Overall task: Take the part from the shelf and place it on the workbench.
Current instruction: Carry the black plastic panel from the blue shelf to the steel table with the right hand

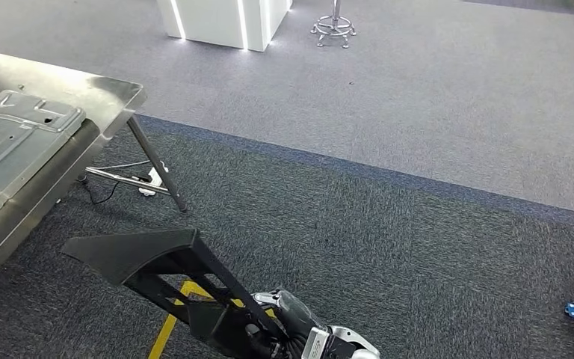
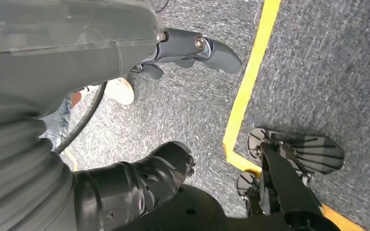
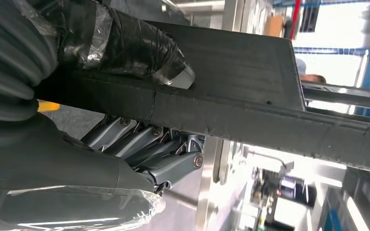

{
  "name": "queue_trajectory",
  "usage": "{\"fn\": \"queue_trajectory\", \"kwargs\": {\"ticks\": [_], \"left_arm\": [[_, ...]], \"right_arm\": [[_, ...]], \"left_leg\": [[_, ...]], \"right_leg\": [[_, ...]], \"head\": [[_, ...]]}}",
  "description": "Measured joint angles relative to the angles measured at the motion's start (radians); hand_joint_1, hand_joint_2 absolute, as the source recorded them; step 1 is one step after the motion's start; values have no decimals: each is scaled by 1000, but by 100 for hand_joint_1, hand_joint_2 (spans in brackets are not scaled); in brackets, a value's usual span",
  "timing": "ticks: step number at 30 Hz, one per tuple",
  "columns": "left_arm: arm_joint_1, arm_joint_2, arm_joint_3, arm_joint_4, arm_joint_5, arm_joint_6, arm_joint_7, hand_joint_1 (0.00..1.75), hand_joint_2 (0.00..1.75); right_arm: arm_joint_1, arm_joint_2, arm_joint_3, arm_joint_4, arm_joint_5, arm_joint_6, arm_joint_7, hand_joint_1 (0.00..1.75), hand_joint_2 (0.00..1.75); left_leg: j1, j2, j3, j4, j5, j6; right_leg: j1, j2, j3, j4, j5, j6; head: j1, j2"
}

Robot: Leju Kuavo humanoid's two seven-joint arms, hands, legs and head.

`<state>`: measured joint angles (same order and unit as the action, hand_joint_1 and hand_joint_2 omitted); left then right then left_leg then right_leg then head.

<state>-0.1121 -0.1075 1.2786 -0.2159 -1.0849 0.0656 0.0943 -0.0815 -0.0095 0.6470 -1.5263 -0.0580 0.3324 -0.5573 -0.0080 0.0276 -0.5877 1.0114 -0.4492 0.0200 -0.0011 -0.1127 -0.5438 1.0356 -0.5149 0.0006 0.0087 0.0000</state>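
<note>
One black part (image 1: 157,262) is off the shelf — my right hand (image 1: 299,329) holds it, fingers (image 3: 144,144) and thumb clamped on it. My left hand (image 2: 192,48) hangs empty, fingers loosely apart. Left to do — set it on the workbench (image 1: 112,93) nearby.

I see my right hand (image 1: 299,329) low in frame gripping a black part (image 1: 157,262) that juts up-left over dark carpet (image 1: 389,247), near the corner of a steel workbench (image 1: 112,93) carrying a ribbed metal panel (image 1: 15,142) at far left.
</note>
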Motion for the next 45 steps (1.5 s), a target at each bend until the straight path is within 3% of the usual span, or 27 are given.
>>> {"fn": "queue_trajectory", "kwargs": {"ticks": [2,4,5,6,7,8,10,12,13,15,17,19,21,22,23,26,28,30,31,33,35,36,37,39,41,43,45], "left_arm": [[0,-1,0,0,0,0,-2,0,175],[-4,-1,0,0,0,0,-4,0,175],[-6,-1,0,0,0,0,-5,0,175],[-7,-2,0,0,0,0,-7,0,175],[-7,-2,0,0,0,0,-8,0,175],[-7,-2,0,0,1,0,-9,0,175],[-7,-3,0,0,1,-1,-12,0,175],[-9,-5,0,0,1,-2,-15,0,175],[-10,-6,0,0,1,-2,-17,0,175],[-7,-6,0,0,1,-3,-20,0,175],[-6,-6,0,0,1,-3,-21,0,175],[-8,-7,0,0,1,-3,-22,0,175],[-10,-9,0,0,1,-3,-23,0,175],[-8,-9,0,0,1,-3,-22,0,175],[-6,-9,0,0,1,-3,-22,0,175],[-4,-9,0,0,0,-2,-20,0,175],[-6,-9,0,0,0,-1,-18,0,175],[-5,-9,0,0,0,0,-14,0,175],[-4,-9,0,0,-1,0,-13,0,175],[-3,-9,0,0,-1,2,-10,0,175],[-5,-9,0,0,-2,2,-8,0,175],[-6,-9,0,0,-2,2,-8,0,175],[-6,-9,0,0,-2,2,-7,0,175],[-5,-9,0,0,-3,2,-6,0,175],[-5,-10,0,0,-4,2,-5,0,175],[-6,-10,0,0,-5,2,-4,0,175],[-5,-10,0,0,-5,2,-4,0,175]], "right_arm": [[-5,0,0,0,-1,1,-2,173,175],[-6,-2,-1,2,-2,2,-5,173,175],[-6,-4,-1,3,-2,3,-5,173,175],[-6,-6,-1,5,-2,5,-5,173,175],[-6,-8,-2,6,-2,7,-5,173,175],[-7,-9,-2,7,-2,11,-5,173,175],[-10,-10,-2,7,-2,15,-5,173,175],[-12,-11,-2,8,-2,18,-6,173,175],[-12,-11,-2,8,-2,18,-6,173,175],[-14,-12,-3,8,-3,18,-7,173,175],[-17,-11,-3,7,-3,20,-8,173,175],[-17,-11,-3,7,-4,21,-8,173,175],[-16,-12,-4,8,-4,23,-8,173,175],[-16,-12,-4,8,-5,25,-8,173,175],[-16,-13,-4,8,-5,28,-9,173,175],[-16,-13,-6,8,-7,37,-9,173,175],[-16,-13,-8,8,-10,39,-10,173,175],[-17,-13,-9,8,-12,43,-10,173,175],[-17,-13,-9,9,-12,47,-10,173,175],[-17,-13,-11,10,-14,52,-13,173,175],[-14,-15,-13,13,-16,55,-16,173,175],[-12,-16,-14,16,-16,55,-17,173,175],[-10,-16,-15,19,-16,56,-17,173,175],[-9,-16,-16,22,-18,58,-18,173,175],[-10,-16,-17,23,-19,63,-20,173,175],[-11,-17,-18,23,-20,68,-20,173,175],[-11,-16,-18,23,-22,72,-21,173,175]], "left_leg": [[6,-18,11,-13,6,13],[9,-37,13,-16,7,22],[9,-49,13,-15,6,23],[8,-63,13,-13,5,23],[8,-76,14,-10,3,22],[8,-91,14,-5,0,20],[9,-115,11,9,-8,13],[12,-138,0,18,-12,2],[15,-148,-5,19,-11,-5],[19,-159,-9,17,-9,-18],[16,-115,-24,51,-29,-28],[17,-56,-75,155,-82,-36],[22,-39,-135,264,-119,-44],[23,-35,-143,277,-112,-46],[24,-31,-131,251,-88,-47],[17,13,-35,62,-1,-34],[7,28,-11,10,6,-20],[6,9,-9,5,8,-7],[8,0,-5,-1,10,-1],[14,-17,3,-12,15,12],[13,-36,4,-12,14,19],[12,-48,5,-11,13,20],[12,-60,5,-9,12,21],[13,-87,6,-1,7,18],[13,-110,2,12,0,11],[15,-131,-7,19,-2,0],[18,-150,-13,16,1,-14]], "right_leg": [[-3,41,-18,50,-34,8],[-7,93,-77,169,-93,11],[-8,104,-109,226,-112,11],[-9,108,-129,257,-113,12],[-9,111,-134,253,-93,13],[-10,115,-120,213,-56,12],[-14,157,-72,91,10,9],[-15,197,-47,26,28,7],[-13,202,-47,23,26,6],[-12,181,-40,14,30,-3],[-16,153,-28,-1,33,-15],[-14,122,-20,-7,31,-24],[-11,91,-18,-7,27,-27],[-10,78,-16,-7,24,-27],[-10,67,-14,-7,22,-25],[-8,38,-1,-7,11,-15],[-5,21,3,-7,6,-5],[-4,8,8,-9,1,6],[-6,17,10,-3,-5,11],[-10,61,-17,61,-45,18],[-12,101,-83,191,-102,21],[-12,107,-115,244,-116,22],[-12,110,-134,268,-111,22],[-14,117,-119,202,-44,21],[-18,159,-71,76,21,18],[-18,194,-50,20,36,16],[-16,183,-47,14,36,10]], "head": [[1,0],[3,0],[3,0],[3,0],[3,0],[3,0],[3,0],[3,0],[3,0],[3,0],[1,0],[-1,0],[-1,0],[-1,0],[-1,0],[-1,0],[0,0],[0,0],[0,0],[1,0],[2,0],[2,0],[2,0],[2,0],[2,0],[2,0],[2,0]]}}
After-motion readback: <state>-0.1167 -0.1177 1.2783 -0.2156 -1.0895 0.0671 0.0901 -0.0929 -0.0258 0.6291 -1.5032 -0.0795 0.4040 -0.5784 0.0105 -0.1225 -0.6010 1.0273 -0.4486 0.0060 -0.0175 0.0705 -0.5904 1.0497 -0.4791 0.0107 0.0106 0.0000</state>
